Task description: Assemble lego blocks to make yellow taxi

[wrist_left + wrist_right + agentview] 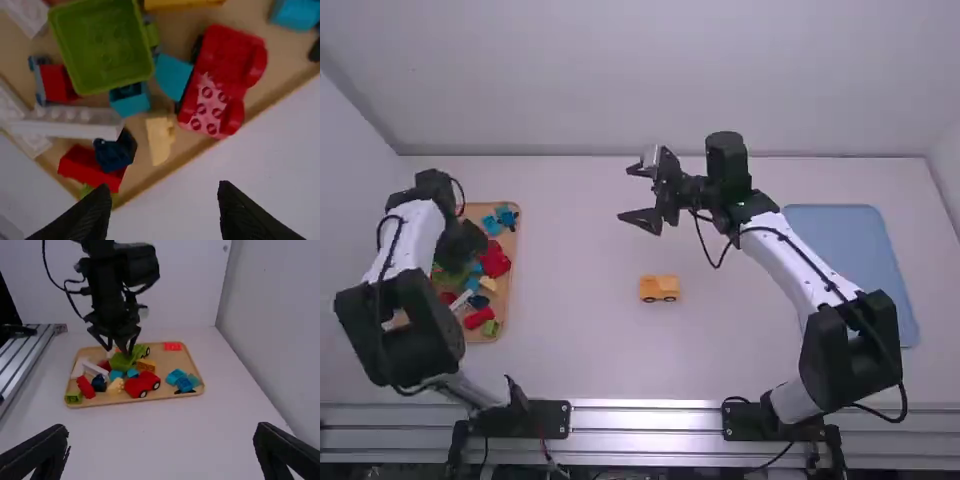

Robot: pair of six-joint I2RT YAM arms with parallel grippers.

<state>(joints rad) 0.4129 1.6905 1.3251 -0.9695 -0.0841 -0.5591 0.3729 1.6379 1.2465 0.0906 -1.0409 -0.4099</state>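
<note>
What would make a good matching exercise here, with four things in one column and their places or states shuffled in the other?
Column one
1. yellow vehicle
2. red car piece
3. right gripper
4. blue tray

Column two
a. open, nothing between its fingers
b. at the right side of the table
c. near the middle of the table, outside both trays
d. inside the wooden tray

Right pairs
1-c, 2-d, 3-a, 4-b

The car (660,287) is orange with dark wheels. One tray (170,360) is tan, the other tray (850,260) pale blue.
</note>
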